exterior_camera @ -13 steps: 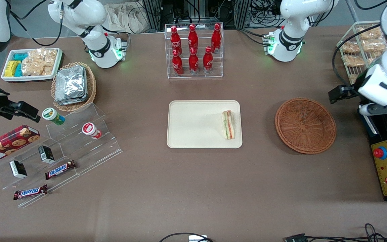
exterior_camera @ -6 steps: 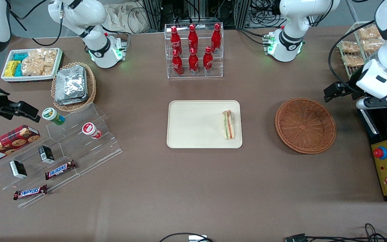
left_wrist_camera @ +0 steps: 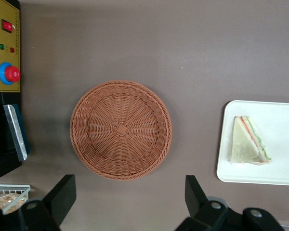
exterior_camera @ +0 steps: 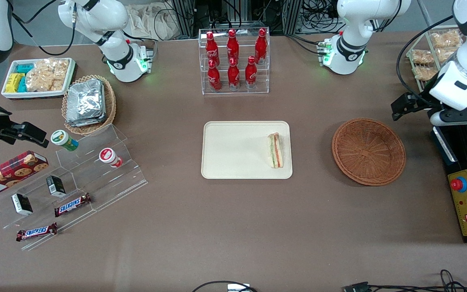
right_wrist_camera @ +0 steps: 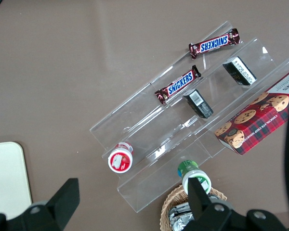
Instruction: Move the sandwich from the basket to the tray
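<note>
The sandwich [exterior_camera: 275,151] lies on the tray [exterior_camera: 233,150], the basket [exterior_camera: 368,151] empty; the claw [left_wrist_camera: 127,204], spread wide and holding nothing, has barely moved, so delivery looks complete.

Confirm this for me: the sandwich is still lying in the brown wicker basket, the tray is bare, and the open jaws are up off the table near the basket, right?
Not quite. The front view shows the sandwich lying on the tray, and the basket has nothing in it. The rest holds: the gripper is off the table near the basket, its jaws open.
</note>
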